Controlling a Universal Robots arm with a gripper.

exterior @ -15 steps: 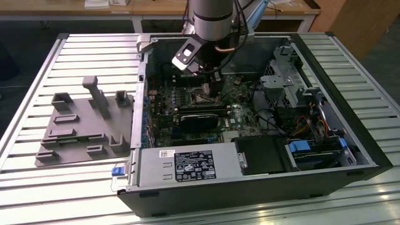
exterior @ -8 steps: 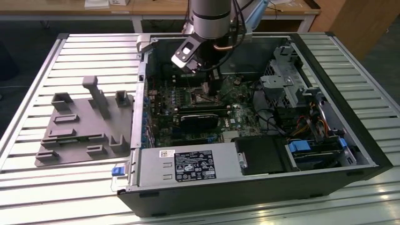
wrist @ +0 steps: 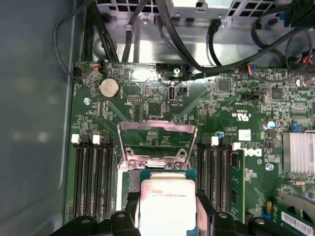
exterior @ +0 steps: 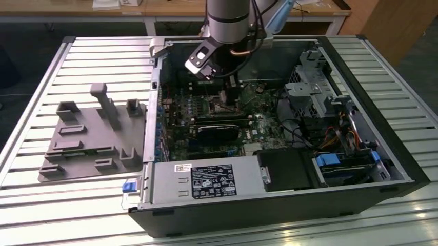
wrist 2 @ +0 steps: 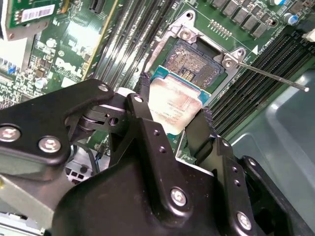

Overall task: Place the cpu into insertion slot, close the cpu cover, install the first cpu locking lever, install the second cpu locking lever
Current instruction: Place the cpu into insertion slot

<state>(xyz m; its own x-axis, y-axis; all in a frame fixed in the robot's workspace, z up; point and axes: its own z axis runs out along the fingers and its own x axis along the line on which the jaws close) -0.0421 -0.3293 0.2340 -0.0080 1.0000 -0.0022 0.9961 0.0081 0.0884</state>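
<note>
The cpu (wrist 2: 173,104), a flat square chip with a silver top and green edge, is held between my gripper's (wrist 2: 174,112) two black fingers. It hangs just above and beside the insertion slot (wrist 2: 193,63), whose dark centre lies bare inside its metal rim. In the first wrist view the cpu (wrist: 167,199) sits in the gripper (wrist: 167,209), right in front of the cpu cover (wrist: 157,140), which stands raised as a shiny frame. A thin locking lever (wrist 2: 268,76) sticks out sideways from the slot's corner. In the exterior view the gripper (exterior: 217,78) reaches into the open computer case over the board.
Long black memory slots (wrist: 91,177) flank the socket on both sides. A black card (exterior: 219,130) lies across the board, with the power supply (exterior: 205,182) near the front. Drive bays and cables (exterior: 321,92) fill the exterior view's right. A grey fixture plate (exterior: 89,138) lies outside the case.
</note>
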